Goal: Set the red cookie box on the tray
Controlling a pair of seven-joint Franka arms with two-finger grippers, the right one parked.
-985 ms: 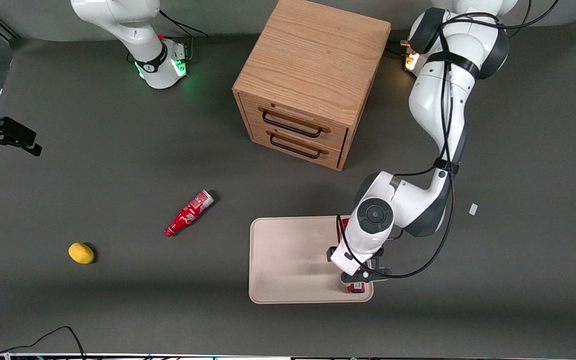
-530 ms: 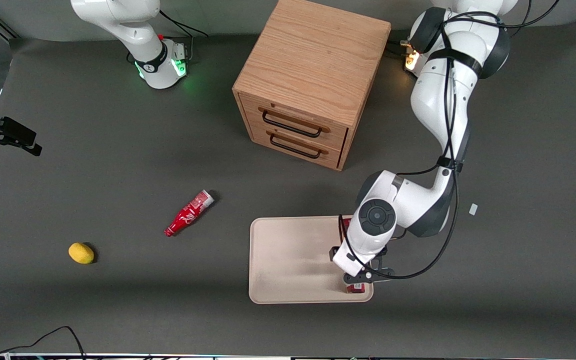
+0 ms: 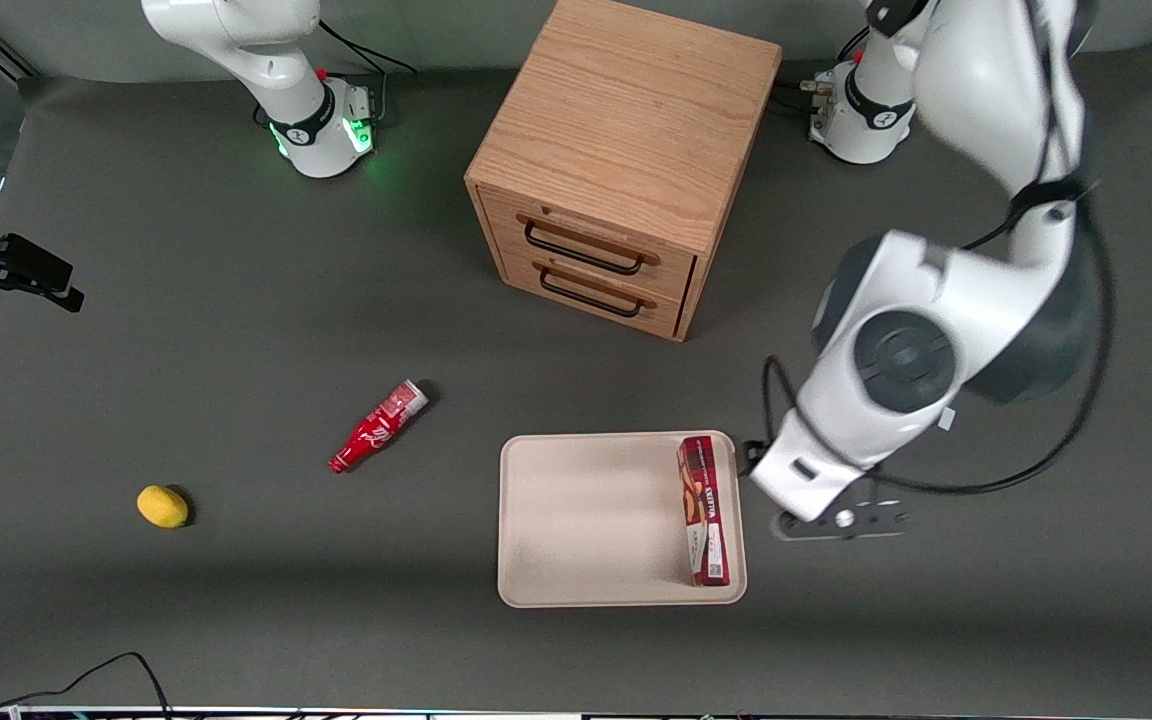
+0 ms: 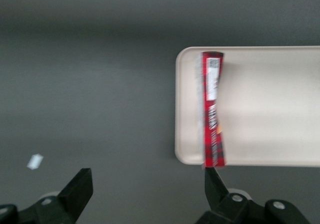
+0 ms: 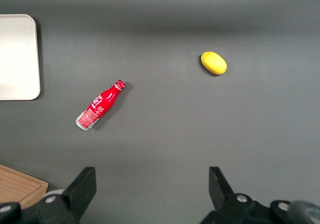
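One red cookie box (image 3: pixel 704 510) lies flat in the one tray (image 3: pixel 586 520) (along its working-arm edge). The gripper (image 3: pixel 839 521) hangs above bare table beside the tray, fingers (image 4: pixel 80 190) spread wide, holding nothing.

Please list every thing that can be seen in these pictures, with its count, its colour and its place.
red cookie box: one, dark red, lying in the tray along the edge nearest the working arm.
tray: one, cream-beige, on the table in front of the drawer cabinet.
drawer cabinet: one, light wood, two drawers with dark handles.
bottle: one, red, lying toward the parked arm's end.
lemon: one, yellow, farther toward that end.
scrap: one, white, on the table beside the working arm.
gripper: one, black fingers open, empty, raised beside the tray.
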